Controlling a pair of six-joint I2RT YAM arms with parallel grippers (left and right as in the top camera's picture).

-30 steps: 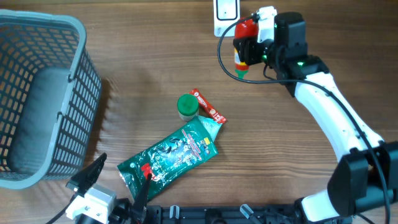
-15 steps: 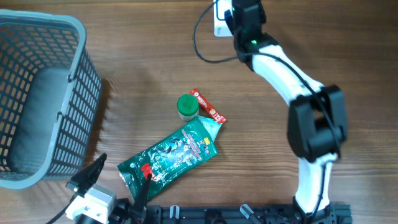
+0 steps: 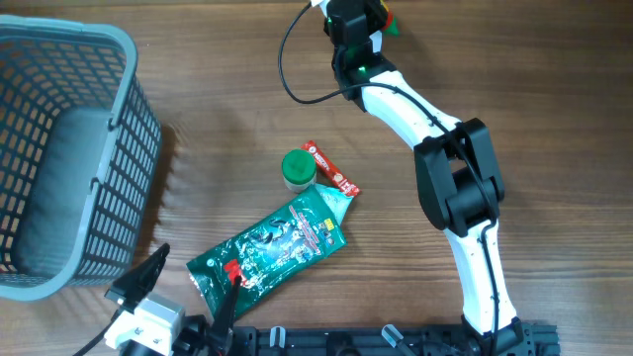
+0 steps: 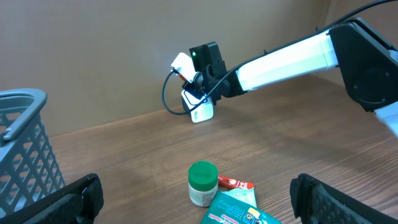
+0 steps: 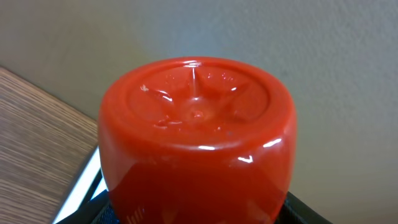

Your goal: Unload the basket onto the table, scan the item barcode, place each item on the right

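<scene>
Overhead, the right end effector (image 3: 362, 18) reaches to the far edge of the desk (image 3: 227, 79), closed partway around a red item (image 3: 382, 12). The arm covers whatever stands beneath it. The left end effector (image 3: 193, 272) sits at the near edge, spread wide and holding nothing, beside a green pouch (image 3: 272, 247).

Left wrist view shows what the top-down one hides. A white scanner (image 4: 200, 111) stands on the desk just below the raised item, with a black cable (image 4: 164, 99) looping beside it. Whether the barcode faces it cannot be told.

Right wrist view is filled by the item's round red end, and no finger or label shows.

I judge pickup and carry done and presenting the code under way. 1 jar (image 3: 298, 168) and 1 red stick (image 3: 331, 170) lie mid-desk beside the pouch.
</scene>
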